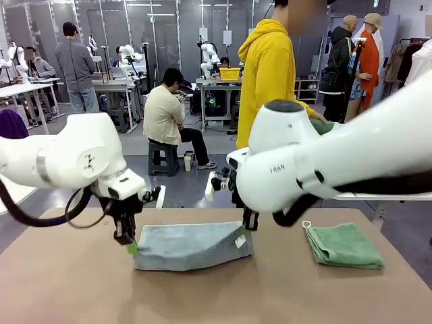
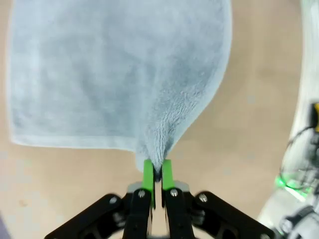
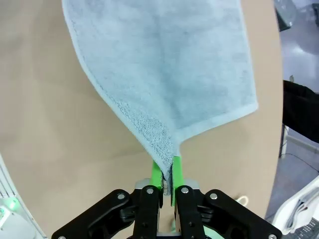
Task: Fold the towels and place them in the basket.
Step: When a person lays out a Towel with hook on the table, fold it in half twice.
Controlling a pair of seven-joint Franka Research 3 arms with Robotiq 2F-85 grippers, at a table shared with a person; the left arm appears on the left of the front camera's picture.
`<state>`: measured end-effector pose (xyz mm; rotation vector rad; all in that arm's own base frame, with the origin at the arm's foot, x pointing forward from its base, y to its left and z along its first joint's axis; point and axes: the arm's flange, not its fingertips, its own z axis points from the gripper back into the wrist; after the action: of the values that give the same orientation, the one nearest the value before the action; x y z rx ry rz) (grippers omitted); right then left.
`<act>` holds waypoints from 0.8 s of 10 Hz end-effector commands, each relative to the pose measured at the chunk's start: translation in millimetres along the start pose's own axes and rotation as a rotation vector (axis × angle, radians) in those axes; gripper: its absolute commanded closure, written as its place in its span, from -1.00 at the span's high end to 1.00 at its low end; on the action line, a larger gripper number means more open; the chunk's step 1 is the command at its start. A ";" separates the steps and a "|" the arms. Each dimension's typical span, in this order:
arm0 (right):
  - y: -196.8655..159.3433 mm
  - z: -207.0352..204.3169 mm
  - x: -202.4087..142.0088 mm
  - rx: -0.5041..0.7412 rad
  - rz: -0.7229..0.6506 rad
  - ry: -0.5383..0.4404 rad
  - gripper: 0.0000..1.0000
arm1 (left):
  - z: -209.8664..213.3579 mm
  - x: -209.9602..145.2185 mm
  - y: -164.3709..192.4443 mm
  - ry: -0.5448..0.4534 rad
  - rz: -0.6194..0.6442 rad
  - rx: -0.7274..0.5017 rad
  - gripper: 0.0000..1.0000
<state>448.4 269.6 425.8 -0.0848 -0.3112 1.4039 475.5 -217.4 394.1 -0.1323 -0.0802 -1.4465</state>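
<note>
Slippage at the left corner was the nearest risk: the left gripper (image 2: 156,172) was pinched together on only a small tuft of the grey-blue towel (image 1: 192,246), held low over the table (image 1: 67,290), and a sideways tug could have pulled the terry out from between the green pads. Across the middle the cloth rested on the tabletop, so uneven travel of the two arms would likely have dragged it and skewed the fold. The right gripper (image 3: 167,175) was likewise clamped on the opposite corner, near the white tag (image 1: 240,241). If it rose higher or faster than its partner, the edges probably would not have met squarely. Farther right the mint green towel (image 1: 343,244) lay folded on the table, well apart. A wide swing of the right arm might have brushed it out of shape.
</note>
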 end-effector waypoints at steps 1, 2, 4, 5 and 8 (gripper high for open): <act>-36.5 -17.3 18.6 0.031 0.028 0.057 -0.81 | 5.8 18.2 45.9 0.026 0.010 -0.045 -0.84; -50.3 -21.7 21.1 0.058 0.011 0.059 -0.81 | 10.1 20.2 61.0 0.029 0.028 -0.051 -0.84; -78.2 -38.4 26.8 0.106 0.001 0.064 -0.81 | 8.9 21.1 93.9 0.050 0.061 -0.092 -0.84; -91.2 -47.9 27.2 0.117 -0.020 0.074 -0.81 | 6.3 20.3 107.5 0.061 0.087 -0.109 -0.84; -121.7 -70.3 23.4 0.119 -0.059 0.086 -0.81 | -6.2 16.1 139.9 0.099 0.132 -0.165 -0.84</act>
<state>574.6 277.0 391.3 -0.0219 -0.1695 1.3537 599.5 -212.3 378.6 -0.1976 0.0802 -1.3387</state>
